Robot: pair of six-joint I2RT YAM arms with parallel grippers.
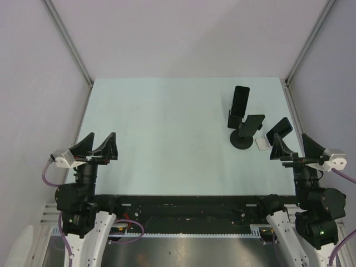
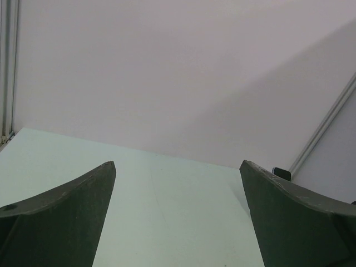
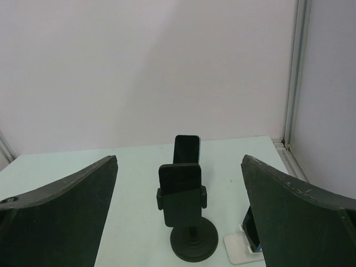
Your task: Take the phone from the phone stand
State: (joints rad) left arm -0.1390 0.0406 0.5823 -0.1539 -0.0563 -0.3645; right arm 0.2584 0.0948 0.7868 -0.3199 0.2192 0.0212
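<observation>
Pale mint-green counter (image 1: 167, 139) was enclosed by plain lilac-grey walls (image 1: 183, 39), with aluminium corner posts (image 1: 69, 41) set at the back corners. On the right half of the counter a black round-based phone stand (image 1: 241, 141) was placed, and a slim black rectangular phone (image 1: 241, 99) with rounded corners was held in its clamp. The phone was set on end, its long axis close to upright and its top rising above the clamp. Its broad faces were turned toward and away from the arms; screen and back could not be told apart. Just right of the stand, a second dark phone (image 1: 279, 129) was leaned on a small white holder (image 1: 260, 143). The jaws of the left gripper (image 1: 101, 136) and the right gripper (image 1: 290, 137) were spread wide, nothing was held between them, and both were kept apart from the phone.
</observation>
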